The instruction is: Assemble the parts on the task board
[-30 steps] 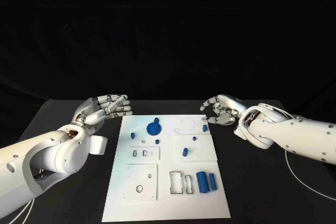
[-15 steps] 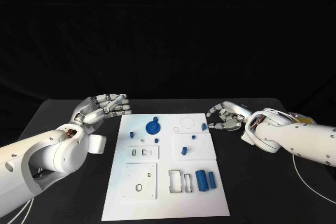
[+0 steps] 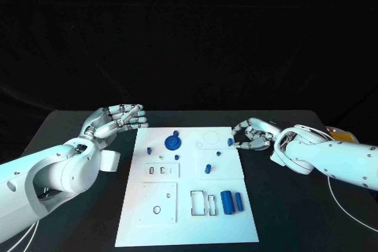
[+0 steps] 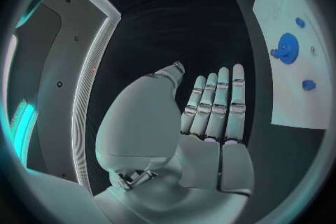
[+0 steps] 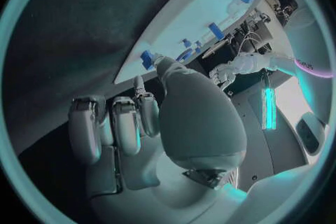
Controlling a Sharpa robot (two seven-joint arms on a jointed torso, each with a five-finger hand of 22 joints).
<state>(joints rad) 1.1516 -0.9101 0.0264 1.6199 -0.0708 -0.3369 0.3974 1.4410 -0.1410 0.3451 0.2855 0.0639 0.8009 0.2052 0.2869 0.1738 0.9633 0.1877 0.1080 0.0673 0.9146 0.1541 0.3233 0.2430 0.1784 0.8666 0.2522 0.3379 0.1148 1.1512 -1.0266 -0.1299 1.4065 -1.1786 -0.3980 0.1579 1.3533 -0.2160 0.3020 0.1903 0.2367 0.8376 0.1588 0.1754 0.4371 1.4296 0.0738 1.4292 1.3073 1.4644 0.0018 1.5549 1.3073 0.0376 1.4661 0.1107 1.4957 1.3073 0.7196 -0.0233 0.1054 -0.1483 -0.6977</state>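
The white task board (image 3: 189, 224) lies in the middle of the black table. On it are a blue disc (image 3: 172, 143), several small blue pieces such as a peg (image 3: 207, 168), and two blue cylinders (image 3: 231, 202) near its right edge. My right hand (image 3: 252, 134) hovers at the board's far right edge with its fingers loosely curled. In the right wrist view its thumb tip reaches a small blue piece (image 5: 146, 59), which also stands at the board's edge (image 3: 230, 142); no finger closes on it. My left hand (image 3: 118, 119) is beside the far left corner, flat and holding nothing (image 4: 210, 117).
White recessed plates with slots and holes (image 3: 160, 204) sit on the board's left half. A white cable (image 3: 340, 205) trails over the table at the right. A small orange object (image 3: 341, 135) lies behind my right arm.
My right hand has sunk a little and drawn back to the right, staying by the small blue piece at the board's edge. The left hand has barely moved.
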